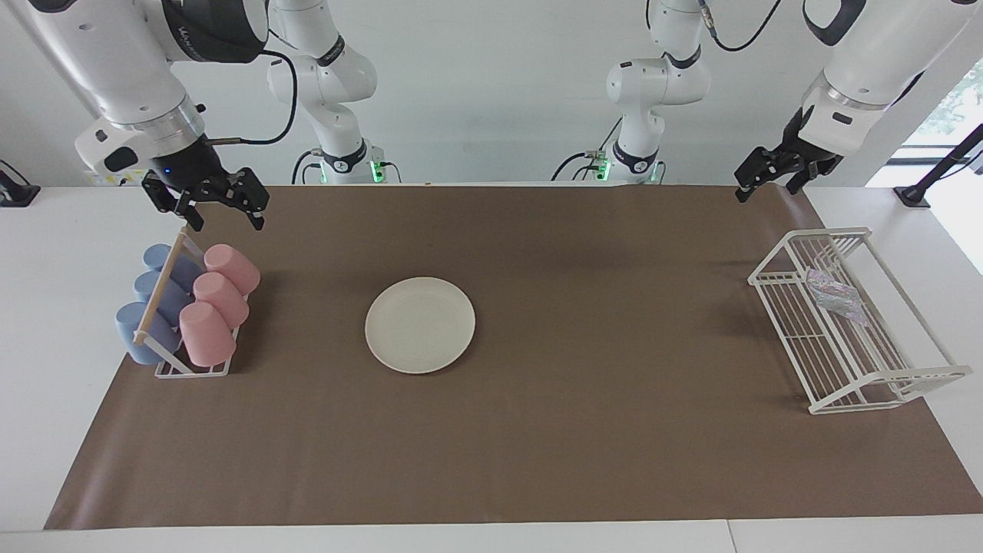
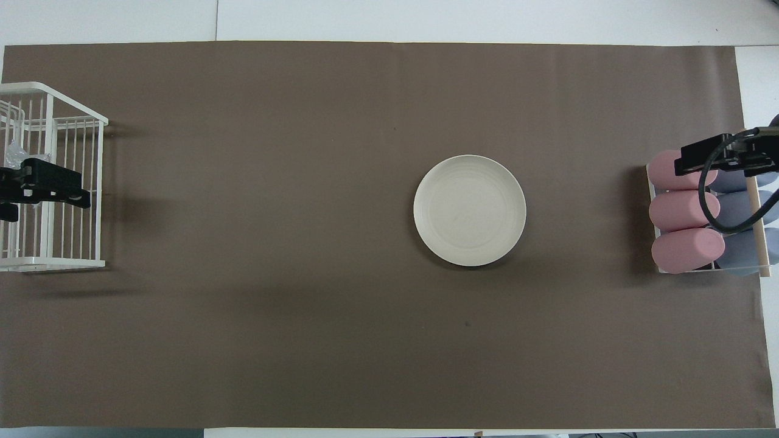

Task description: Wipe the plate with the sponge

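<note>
The cream-white plate [image 1: 420,325] lies flat on the brown mat near the table's middle; it also shows in the overhead view [image 2: 470,210]. The speckled sponge [image 1: 835,296] lies inside the white wire rack [image 1: 883,378] at the left arm's end of the table. In the overhead view only a bit of the sponge [image 2: 15,152] shows. My left gripper [image 1: 768,188] hangs open and empty in the air over that end of the mat, well above the rack. My right gripper [image 1: 224,219] hangs open and empty over the cup holder.
A holder with pink cups [image 1: 219,303] and blue cups [image 1: 153,296] lying on their sides stands at the right arm's end. The brown mat [image 1: 584,430] covers most of the table. In the overhead view the left gripper [image 2: 48,185] overlaps the wire rack [image 2: 98,201].
</note>
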Robot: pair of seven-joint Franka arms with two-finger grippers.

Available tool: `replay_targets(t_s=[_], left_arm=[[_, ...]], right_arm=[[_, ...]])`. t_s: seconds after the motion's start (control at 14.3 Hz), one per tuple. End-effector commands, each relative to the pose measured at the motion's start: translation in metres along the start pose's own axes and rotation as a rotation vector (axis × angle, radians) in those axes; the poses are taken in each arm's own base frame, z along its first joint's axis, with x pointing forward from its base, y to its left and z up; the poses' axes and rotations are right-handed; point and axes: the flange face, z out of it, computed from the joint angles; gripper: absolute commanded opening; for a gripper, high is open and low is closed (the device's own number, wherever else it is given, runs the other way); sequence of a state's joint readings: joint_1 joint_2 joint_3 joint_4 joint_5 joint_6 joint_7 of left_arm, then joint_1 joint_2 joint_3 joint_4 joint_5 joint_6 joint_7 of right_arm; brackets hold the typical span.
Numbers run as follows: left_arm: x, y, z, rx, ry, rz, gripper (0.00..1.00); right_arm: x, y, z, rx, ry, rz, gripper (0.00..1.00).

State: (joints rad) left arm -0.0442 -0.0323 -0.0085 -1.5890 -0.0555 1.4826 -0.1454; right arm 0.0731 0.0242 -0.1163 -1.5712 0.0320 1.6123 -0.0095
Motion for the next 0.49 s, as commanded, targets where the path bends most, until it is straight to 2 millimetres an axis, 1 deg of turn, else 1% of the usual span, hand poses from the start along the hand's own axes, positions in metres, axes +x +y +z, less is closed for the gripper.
replay_targets(t_s=[0.0, 0.21, 0.42], left_arm=[[-0.008, -0.007, 0.012, -0.035, 0.028, 0.011, 1.0], [-0.004, -0.015, 0.014, -0.026, 0.012, 0.007, 1.0], [-0.003, -0.008, 0.0, 0.025, -0.014, 0.026, 1.0]], right_arm=[[0.003, -0.001, -0.002, -0.002, -0.003, 0.02, 1.0], [0.003, -0.002, -0.002, -0.002, -0.003, 0.018, 1.0], [0.003, -0.005, -0.002, -0.002, -0.002, 0.02, 1.0]])
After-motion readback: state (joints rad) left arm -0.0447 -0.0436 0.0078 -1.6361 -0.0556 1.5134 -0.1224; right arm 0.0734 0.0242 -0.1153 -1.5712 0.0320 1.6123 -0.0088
